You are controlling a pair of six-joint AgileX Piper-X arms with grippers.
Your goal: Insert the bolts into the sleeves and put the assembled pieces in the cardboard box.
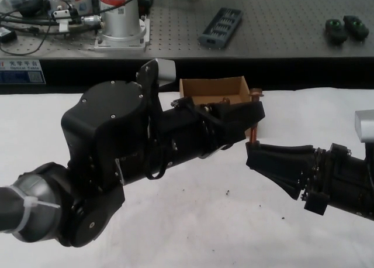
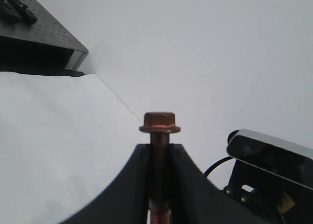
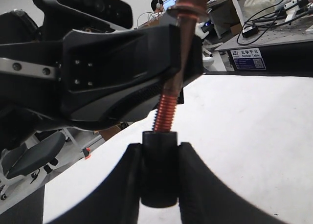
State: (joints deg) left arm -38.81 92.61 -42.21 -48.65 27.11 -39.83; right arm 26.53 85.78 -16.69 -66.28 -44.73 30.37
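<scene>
One bolt [image 2: 159, 122] is held upright over the bench [image 1: 222, 221], head up, its shank clamped between the fingers of the left gripper [image 2: 159, 148]. One black sleeve [image 3: 159, 180] is pinched firmly in the right gripper [image 3: 159, 148] directly beneath. The bolt's threaded end is met by the sleeve's top; whether it has entered cannot be told. One open box [image 1: 213, 88] is seen just behind the two grippers.
</scene>
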